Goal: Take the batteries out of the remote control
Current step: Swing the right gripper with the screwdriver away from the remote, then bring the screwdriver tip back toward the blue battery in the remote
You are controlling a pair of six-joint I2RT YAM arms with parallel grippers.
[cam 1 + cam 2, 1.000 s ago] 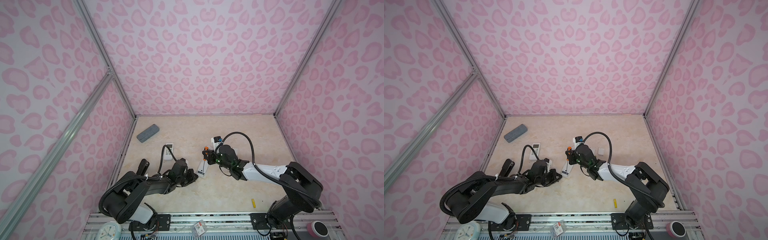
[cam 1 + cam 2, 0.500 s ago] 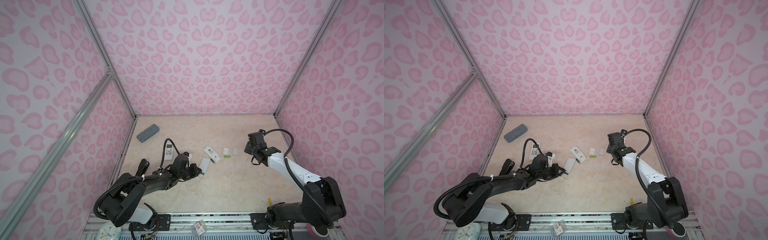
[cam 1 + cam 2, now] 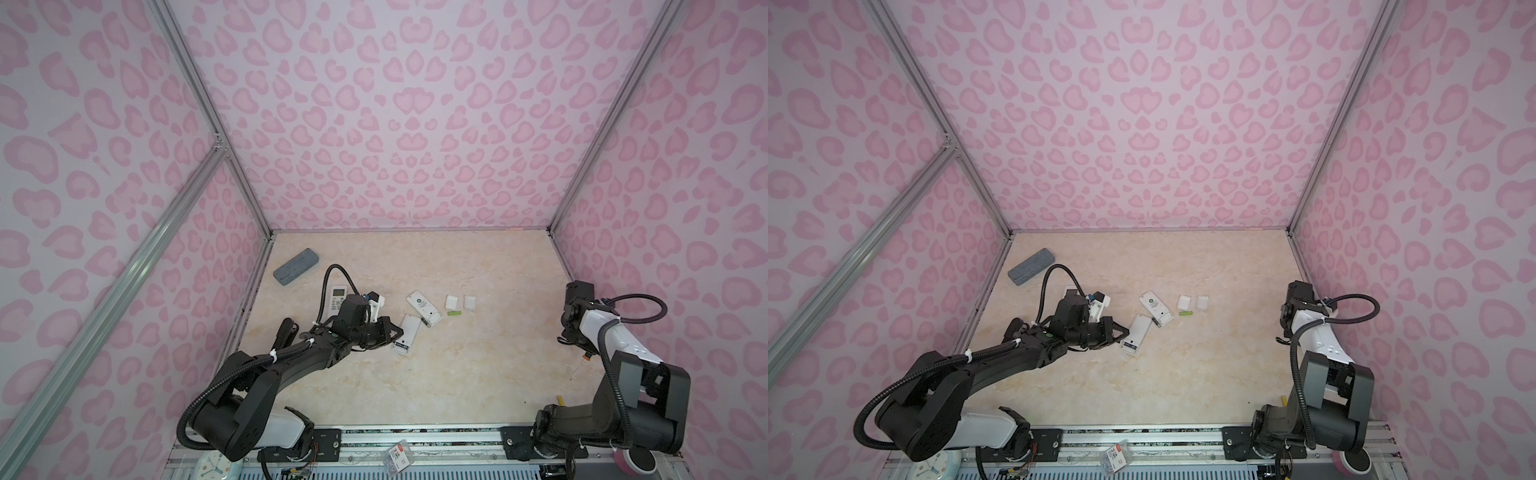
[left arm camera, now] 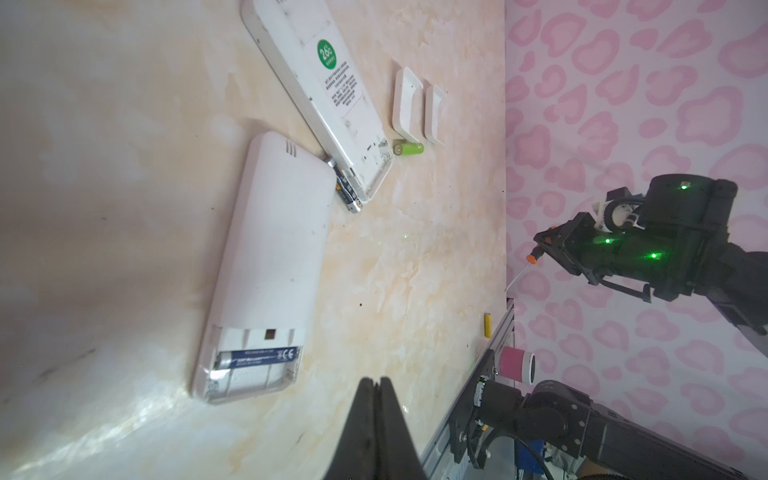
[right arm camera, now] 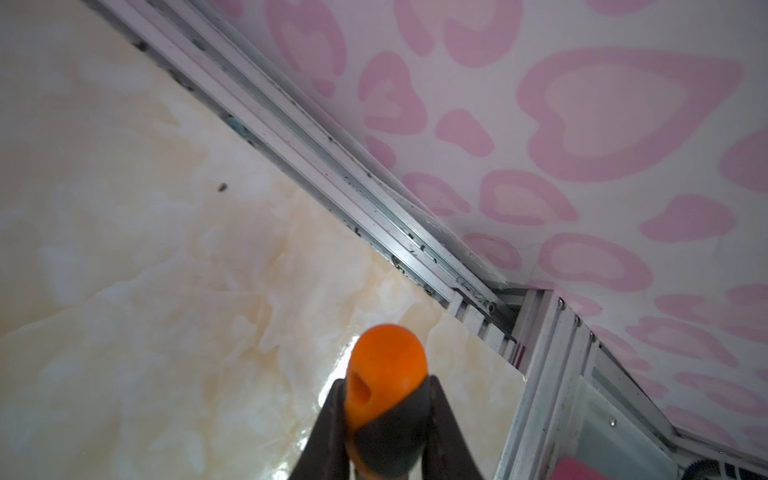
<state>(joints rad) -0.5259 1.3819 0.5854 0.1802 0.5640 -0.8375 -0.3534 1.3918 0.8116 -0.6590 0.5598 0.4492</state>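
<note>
Right arm: gone from above the remotes, where it hung a second ago, to the right wall; right claw clamped on the screwdriver, well apart from all else. Left arm: risen a short way. Left claw: pinched shut, holding nothing, hovering just beside the open end of the near remote, which lies face down on the table. Battery: one, dark with a blue label, seated in that remote's uncovered bay; the slot next to it looks empty. Far remote: face down, bay open at the end nearest its neighbour, no cell visible inside as far as I can tell. Dark battery: loose, wedged between the two remotes and touching both. Green battery: loose, just beside the far remote and the covers, two white plates lying side by side. Step in hand, as I judge it: lifting the last seated cell. Done well, the closed tip goes in at one end of the cell and levers it up before any pinch. The remote is unheld and may skid on the smooth top, so the push should be downward and slow, angled away from the loose dark cell.
</note>
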